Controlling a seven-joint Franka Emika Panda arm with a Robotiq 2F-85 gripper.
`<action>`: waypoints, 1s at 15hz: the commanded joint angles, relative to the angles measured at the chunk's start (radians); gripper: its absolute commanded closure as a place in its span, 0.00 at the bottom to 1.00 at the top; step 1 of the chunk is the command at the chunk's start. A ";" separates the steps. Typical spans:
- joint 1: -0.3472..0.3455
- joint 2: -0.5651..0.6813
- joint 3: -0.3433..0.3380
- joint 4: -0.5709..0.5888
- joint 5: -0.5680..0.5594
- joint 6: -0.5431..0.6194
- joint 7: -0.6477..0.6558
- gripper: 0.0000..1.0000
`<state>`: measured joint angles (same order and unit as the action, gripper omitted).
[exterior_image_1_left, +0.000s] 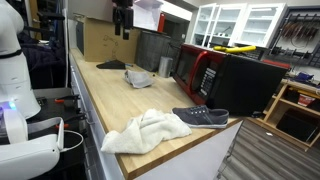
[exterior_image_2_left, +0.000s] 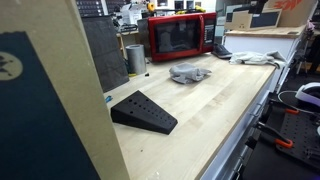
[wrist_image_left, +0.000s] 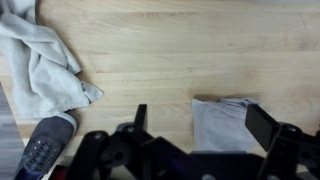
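In the wrist view my gripper (wrist_image_left: 203, 124) is open and holds nothing. It hangs well above a wooden table (wrist_image_left: 170, 50). A small grey cloth (wrist_image_left: 226, 125) lies on the wood below, between the two fingers (wrist_image_left: 140, 120) and nearer the right one. A rumpled white towel (wrist_image_left: 40, 70) lies at the left, with a grey shoe (wrist_image_left: 42, 150) just below it. In an exterior view the gripper (exterior_image_1_left: 122, 33) hangs high over the far part of the table, above the grey cloth (exterior_image_1_left: 138, 78), far from the towel (exterior_image_1_left: 147, 130) and shoe (exterior_image_1_left: 200, 117).
A black wedge (exterior_image_2_left: 143, 112) sits on the table, with a red microwave (exterior_image_2_left: 180, 37) and a metal cylinder (exterior_image_2_left: 135, 58) behind the grey cloth (exterior_image_2_left: 190, 73). The microwave has a large black side. Cardboard boxes (exterior_image_1_left: 100, 38) sit at the far end.
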<state>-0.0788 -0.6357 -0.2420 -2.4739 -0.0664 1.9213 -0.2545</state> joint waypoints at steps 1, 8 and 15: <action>0.047 0.185 0.044 0.064 0.071 0.124 0.048 0.00; 0.122 0.576 0.147 0.271 0.221 0.298 0.073 0.00; 0.132 0.987 0.262 0.669 0.170 0.251 0.210 0.00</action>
<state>0.0456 0.1950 -0.0055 -2.0020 0.1269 2.2333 -0.1062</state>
